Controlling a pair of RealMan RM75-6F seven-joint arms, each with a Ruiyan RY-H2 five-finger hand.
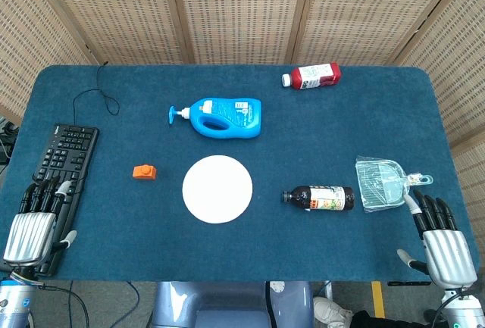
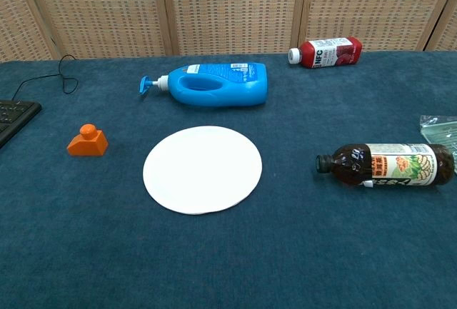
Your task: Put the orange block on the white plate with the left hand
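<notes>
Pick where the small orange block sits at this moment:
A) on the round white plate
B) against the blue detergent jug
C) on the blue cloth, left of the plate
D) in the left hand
C: the orange block rests on the cloth, apart from the white plate and the left hand.

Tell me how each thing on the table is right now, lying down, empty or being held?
orange block: upright, not held.
white plate: flat, nothing on it.
blue detergent bottle: lying on its side.
red juice bottle: lying down, capped.
dark bottle: lying down, capped.
left hand: holds nothing, over the keyboard.
right hand: holds nothing.
</notes>
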